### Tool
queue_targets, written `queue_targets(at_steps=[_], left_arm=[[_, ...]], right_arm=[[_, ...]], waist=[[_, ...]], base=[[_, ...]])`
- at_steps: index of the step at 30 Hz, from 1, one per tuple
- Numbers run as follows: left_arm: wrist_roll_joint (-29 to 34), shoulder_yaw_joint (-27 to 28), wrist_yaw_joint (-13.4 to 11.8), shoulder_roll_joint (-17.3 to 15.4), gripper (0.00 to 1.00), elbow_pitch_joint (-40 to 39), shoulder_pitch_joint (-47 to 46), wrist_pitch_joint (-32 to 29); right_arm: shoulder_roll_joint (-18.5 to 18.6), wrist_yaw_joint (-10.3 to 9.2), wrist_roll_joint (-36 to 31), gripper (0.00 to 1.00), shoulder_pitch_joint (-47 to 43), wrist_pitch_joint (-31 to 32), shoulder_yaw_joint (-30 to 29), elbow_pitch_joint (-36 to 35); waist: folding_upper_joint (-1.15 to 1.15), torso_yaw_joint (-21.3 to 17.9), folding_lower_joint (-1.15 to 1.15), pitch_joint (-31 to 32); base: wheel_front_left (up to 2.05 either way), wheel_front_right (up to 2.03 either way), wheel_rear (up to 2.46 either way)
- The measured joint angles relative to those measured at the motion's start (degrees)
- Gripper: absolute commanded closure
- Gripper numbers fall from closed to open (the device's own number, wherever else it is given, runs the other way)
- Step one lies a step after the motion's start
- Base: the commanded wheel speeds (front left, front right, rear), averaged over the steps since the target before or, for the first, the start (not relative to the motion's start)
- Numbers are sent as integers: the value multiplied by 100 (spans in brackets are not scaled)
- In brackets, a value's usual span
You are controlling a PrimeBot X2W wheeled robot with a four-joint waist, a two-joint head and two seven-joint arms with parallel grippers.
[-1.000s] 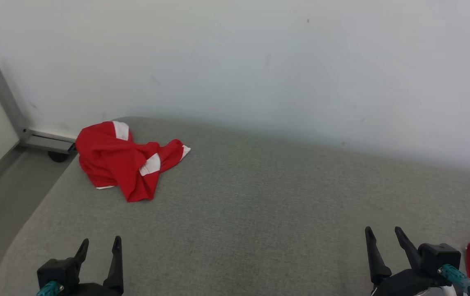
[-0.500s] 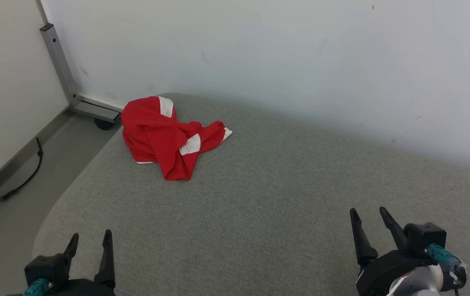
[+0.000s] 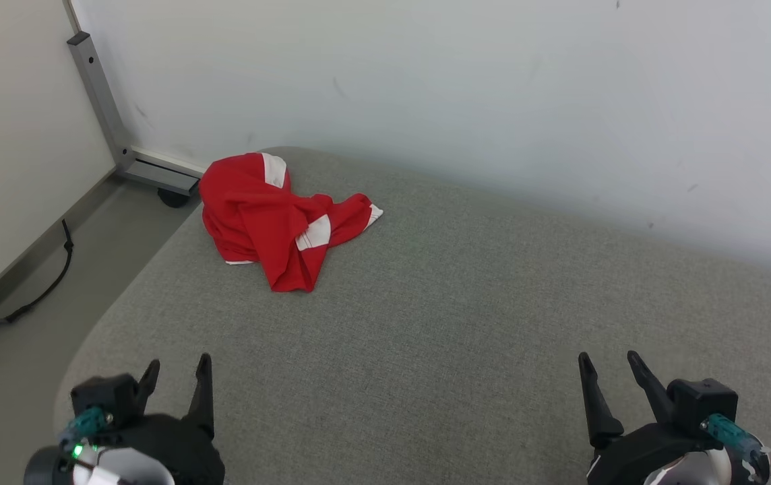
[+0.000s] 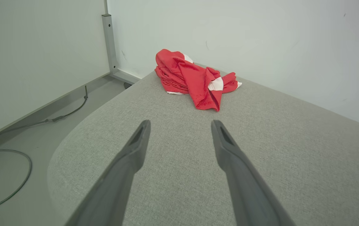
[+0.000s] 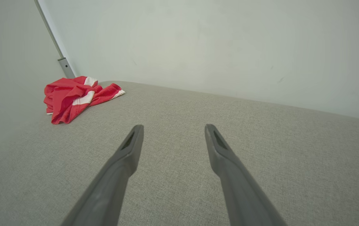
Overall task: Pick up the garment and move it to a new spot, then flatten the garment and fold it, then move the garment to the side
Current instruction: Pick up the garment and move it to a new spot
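Nearest to me, the two hands sit at the near edge of the table [image 3: 439,350], one at each side, and both point away toward the far wall. The left hand [image 3: 178,362] is over the rounded near-left corner. Its two dark fingers stand apart with nothing between them. The right hand [image 3: 606,355] is over the near-right part, its fingers likewise spread and empty. I cannot tell whether either one touches the cloth top.

Past the hands the grey cloth top is flat and plain. To the left, the floor [image 3: 15,364] is lower than the table, and a dark cable [image 3: 28,306] runs along it beside the left wall.

The garment [image 3: 261,215] lies on the far-left corner of the table, close to its far edge. It is well apart from both hands and nearer the left one. It is red with white bands and is crumpled in a loose heap. One fold trails toward the near side, and a sleeve with a white edge reaches out to the right.

Just beyond that corner a dark castor [image 3: 171,199] sits on the floor under a grey metal foot. From the foot a metal post [image 3: 99,101] rises. Behind it all is the pale wall [image 3: 466,87].
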State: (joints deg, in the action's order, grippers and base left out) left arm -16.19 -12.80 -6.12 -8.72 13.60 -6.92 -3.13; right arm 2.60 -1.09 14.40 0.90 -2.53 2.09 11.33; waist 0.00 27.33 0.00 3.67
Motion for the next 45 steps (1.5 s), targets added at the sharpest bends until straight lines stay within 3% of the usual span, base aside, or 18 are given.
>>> queue_targets(at_steps=[9, 15, 25, 32, 45], left_arm=[[-381, 57, 212, 174, 0, 725, -1358, -813], [-443, 120, 211, 242, 0, 1305, -2268, -1234], [-316, 255, 80, 114, 0, 2038, -3400, -1828], [-89, 398, 0, -277, 0, 2298, -3938, -2083], [382, 620, -92, -448, 0, 2802, -4519, -2317]], right_arm=[[118, 10, -162, 0, -43, 170, 237, -816], [257, 129, -313, 0, 108, 416, 505, -1429], [743, 353, -757, 0, 267, 956, 734, -2708], [921, 439, -889, 0, 480, 1355, 788, -3585], [1193, 463, -947, 0, 670, 1893, 528, -4319]], waist=[[0, -95, 0, -371], [0, -299, 1, -763], [1, -770, 0, -1514], [1, -1106, 1, -2087], [1, -1547, 1, -3121]], base=[[0, 0, 0], [0, 0, 0], [0, 0, 0], [0, 0, 0], [0, 0, 0]])
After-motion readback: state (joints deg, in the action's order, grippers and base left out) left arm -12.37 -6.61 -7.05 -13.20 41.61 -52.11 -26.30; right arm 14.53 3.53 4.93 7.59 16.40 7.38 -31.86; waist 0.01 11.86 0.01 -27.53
